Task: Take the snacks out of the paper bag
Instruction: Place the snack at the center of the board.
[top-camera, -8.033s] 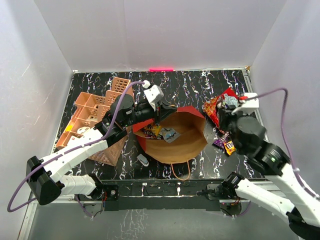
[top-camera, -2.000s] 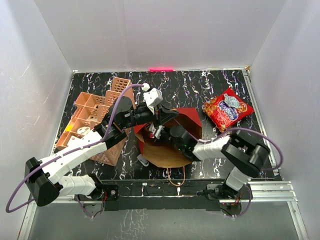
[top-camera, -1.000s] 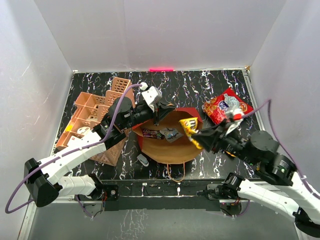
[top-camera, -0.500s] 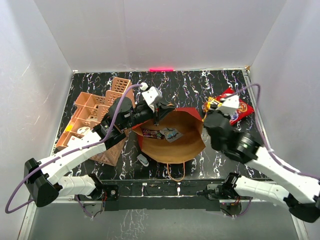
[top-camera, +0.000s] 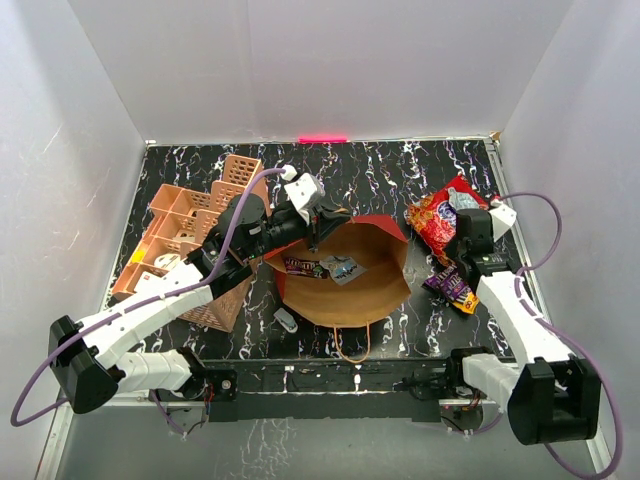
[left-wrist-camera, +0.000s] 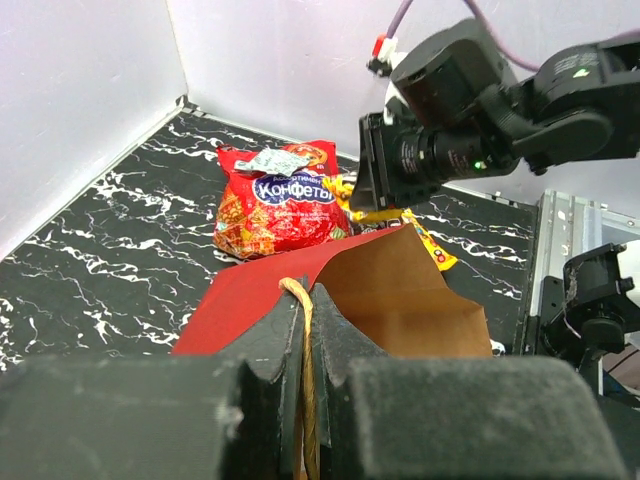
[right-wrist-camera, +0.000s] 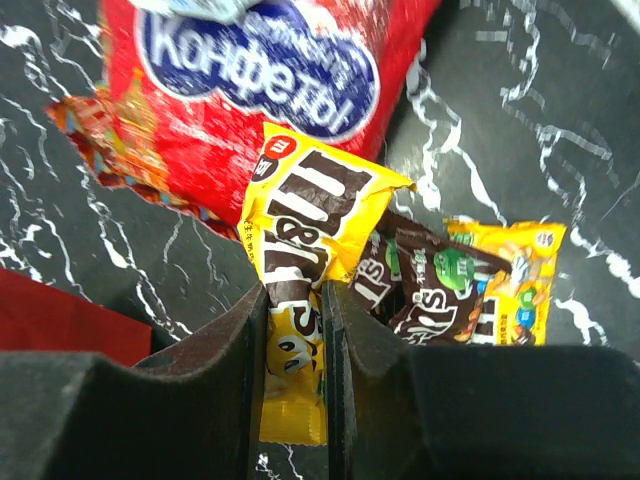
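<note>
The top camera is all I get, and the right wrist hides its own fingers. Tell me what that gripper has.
Observer: The right wrist view shows the right gripper shut on a yellow candy packet.
Operator: Say where the packet's far end is.
Observer: It overlaps the edge of the red cookie bag.
Operator: Now report the left fingers.
Observer: The left wrist view shows the left gripper shut on the paper bag's twisted handle at the rim.

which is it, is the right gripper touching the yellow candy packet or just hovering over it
Touching. The right wrist view shows the yellow candy packet pinched at its lower end between both fingers of the right gripper, with no gap either side.
</note>
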